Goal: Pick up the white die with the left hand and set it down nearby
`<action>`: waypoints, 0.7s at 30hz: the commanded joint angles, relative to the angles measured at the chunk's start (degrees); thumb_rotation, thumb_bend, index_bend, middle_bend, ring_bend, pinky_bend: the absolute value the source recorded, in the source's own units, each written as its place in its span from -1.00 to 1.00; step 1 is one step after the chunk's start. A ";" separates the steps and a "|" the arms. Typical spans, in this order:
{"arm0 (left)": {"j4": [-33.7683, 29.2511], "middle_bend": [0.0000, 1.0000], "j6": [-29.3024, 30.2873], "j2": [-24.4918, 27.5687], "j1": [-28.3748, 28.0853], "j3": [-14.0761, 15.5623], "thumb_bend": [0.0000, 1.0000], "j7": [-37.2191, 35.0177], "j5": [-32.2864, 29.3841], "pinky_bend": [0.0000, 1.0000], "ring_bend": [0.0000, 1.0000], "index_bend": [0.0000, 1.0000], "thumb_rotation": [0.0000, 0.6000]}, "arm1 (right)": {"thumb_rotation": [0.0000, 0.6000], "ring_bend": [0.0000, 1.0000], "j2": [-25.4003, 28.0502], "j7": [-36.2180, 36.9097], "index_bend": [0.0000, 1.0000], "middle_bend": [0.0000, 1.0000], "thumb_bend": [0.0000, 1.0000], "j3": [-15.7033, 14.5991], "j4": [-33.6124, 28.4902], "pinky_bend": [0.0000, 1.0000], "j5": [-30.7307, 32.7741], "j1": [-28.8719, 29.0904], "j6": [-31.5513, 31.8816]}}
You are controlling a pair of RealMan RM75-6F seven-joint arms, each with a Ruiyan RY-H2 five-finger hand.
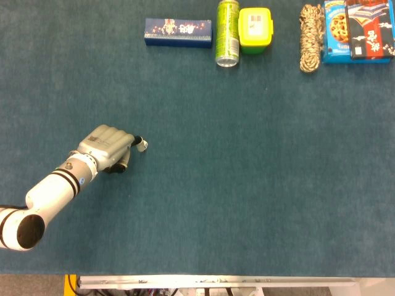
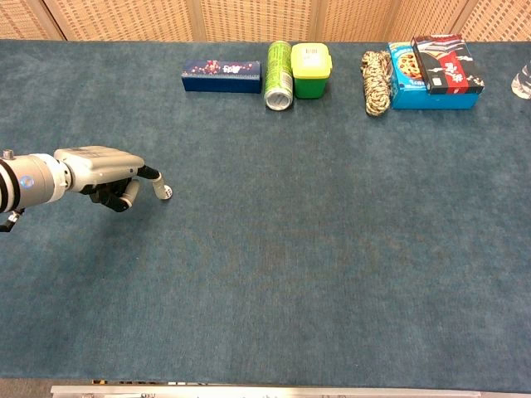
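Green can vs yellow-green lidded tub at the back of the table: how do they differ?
The green can lies on its side with one round end toward the camera; the yellow-green lidded tub sits upright with a white label on its lid. The can is a long, narrow cylinder; the tub is squat and squarish with rounded corners. The can is darker green; the tub is brighter yellow-green. They sit side by side in the back row.

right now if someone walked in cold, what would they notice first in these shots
Most likely the left hand, alone at the left of the wide blue table, fingers curled under with one pointing out toward the middle. Next, the row of things along the far edge: a dark blue box, a green can lying beside a yellow-green container, a coiled rope and snack boxes. No white die can be made out.
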 commanded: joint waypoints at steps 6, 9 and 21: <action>0.21 1.00 0.08 -0.14 -0.27 -0.28 1.00 -0.11 -0.20 1.00 1.00 -0.47 1.00 | 1.00 -0.42 -0.10 -0.27 -0.47 -0.26 -0.21 0.01 -0.01 -0.26 0.12 0.10 -0.22; 0.52 1.00 0.04 -0.37 -0.43 -0.39 1.00 -0.08 -0.29 1.00 1.00 -0.47 1.00 | 1.00 -0.42 -0.12 -0.32 -0.47 -0.26 -0.21 0.03 -0.03 -0.26 0.14 0.14 -0.28; 2.33 1.00 1.98 -2.30 -0.46 -1.06 1.00 0.78 -0.46 1.00 1.00 -0.47 1.00 | 1.00 -0.42 -0.04 -0.10 -0.47 -0.26 -0.21 0.10 -0.05 -0.26 0.21 0.10 -0.23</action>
